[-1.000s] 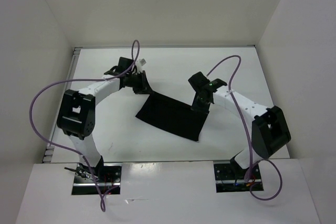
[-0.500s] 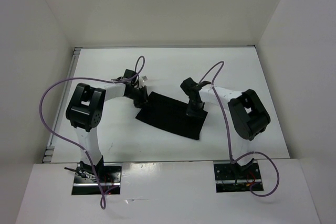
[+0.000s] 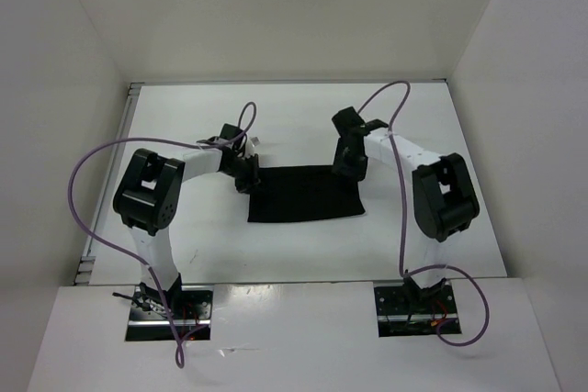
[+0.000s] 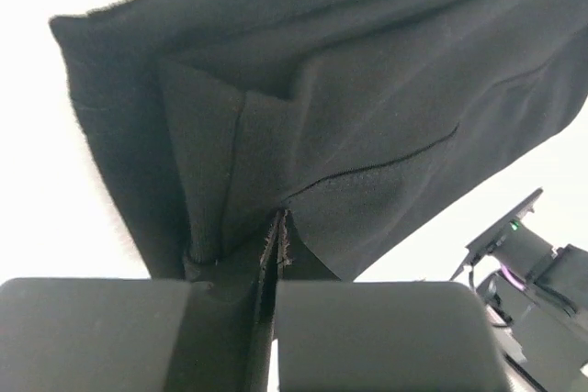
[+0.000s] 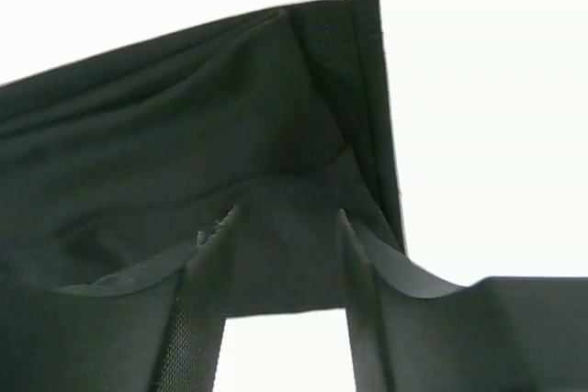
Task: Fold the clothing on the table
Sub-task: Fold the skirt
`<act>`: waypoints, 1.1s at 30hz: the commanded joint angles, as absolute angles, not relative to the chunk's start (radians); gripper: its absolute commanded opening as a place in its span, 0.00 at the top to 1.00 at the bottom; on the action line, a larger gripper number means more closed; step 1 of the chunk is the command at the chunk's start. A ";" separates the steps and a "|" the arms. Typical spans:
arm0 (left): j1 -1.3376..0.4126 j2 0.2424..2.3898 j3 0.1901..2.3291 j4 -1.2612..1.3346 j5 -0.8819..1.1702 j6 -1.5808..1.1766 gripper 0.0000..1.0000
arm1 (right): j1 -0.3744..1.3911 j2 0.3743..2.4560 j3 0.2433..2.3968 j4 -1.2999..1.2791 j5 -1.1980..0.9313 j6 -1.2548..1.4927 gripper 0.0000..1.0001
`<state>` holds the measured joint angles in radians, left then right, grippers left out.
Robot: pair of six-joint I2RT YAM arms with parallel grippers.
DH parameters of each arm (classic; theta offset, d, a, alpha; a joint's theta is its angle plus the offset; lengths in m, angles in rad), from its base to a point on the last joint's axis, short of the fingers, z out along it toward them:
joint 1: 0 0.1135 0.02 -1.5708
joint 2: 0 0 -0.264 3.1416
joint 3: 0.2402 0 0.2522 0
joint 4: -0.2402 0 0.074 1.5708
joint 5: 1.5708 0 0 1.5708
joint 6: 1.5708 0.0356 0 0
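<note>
Left tool (image 4: 278,227) first: its two fingers are pressed together with a fold of the clothing (image 3: 303,195) pinched between them (the wrist view shows a frayed fabric edge squeezed right at the tips). From above, this grip sits at the garment's far left corner.

Right tool (image 5: 285,213) has its fingers standing apart. The cloth's edge lies across the gap between them, and neither finger visibly presses on it. From above, this tool is at the garment's far right corner, where a stitched hem runs just beyond the tips.

Both arms reach in from the near edge of the desk (image 3: 294,126), which is smooth and white. A thin metal strip (image 3: 131,98) runs along its left side. White upright walls (image 3: 276,16) close in the left, far and right sides. Purple cables (image 3: 78,190) loop off each arm (the left loop swings wide over the desk's edge).

The clothing lies near the middle of the desk, between the two tools, as a wide rectangular patch with its near edge flat on the surface. It is plain black and matte, in more than one layer. At the left corner the fabric gathers into soft folds toward the pinch, with a thin seam line crossing the panel. At the right corner it creases gently along the hem.
</note>
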<state>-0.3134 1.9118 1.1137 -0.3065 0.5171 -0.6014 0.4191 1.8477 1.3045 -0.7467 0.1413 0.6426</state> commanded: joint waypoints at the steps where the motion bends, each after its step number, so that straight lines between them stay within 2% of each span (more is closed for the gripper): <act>1: -0.321 1.910 1.187 -0.388 0.449 -0.569 1.00 | 0.376 1.689 1.312 -0.750 0.127 0.543 0.47; 3: -0.321 1.899 1.245 -0.413 0.425 -0.560 1.00 | 0.344 1.626 1.276 -0.738 0.094 0.502 0.42; 9: -0.301 1.937 1.341 -0.451 0.402 -0.526 1.00 | 0.264 1.617 1.135 -0.663 0.009 0.463 0.42; 22: -0.278 1.916 1.344 -0.451 0.446 -0.526 1.00 | 0.192 1.790 1.092 -0.555 -0.193 0.404 0.45; 29: -0.278 1.876 1.307 -0.420 0.489 -0.535 1.00 | 0.192 1.838 1.092 -0.535 -0.235 0.413 0.58; 32: -0.308 1.876 1.307 -0.411 0.520 -0.535 1.00 | 0.192 1.847 1.071 -0.512 -0.274 0.422 0.72; 33: -0.319 1.876 1.307 -0.411 0.529 -0.535 1.00 | 0.192 1.847 1.059 -0.512 -0.297 0.422 0.79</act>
<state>-0.2859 1.9156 1.3083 -0.4282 0.4683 -0.5499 0.1917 1.8118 1.0924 -0.5606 -0.2470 0.4236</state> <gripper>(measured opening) 0.000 0.242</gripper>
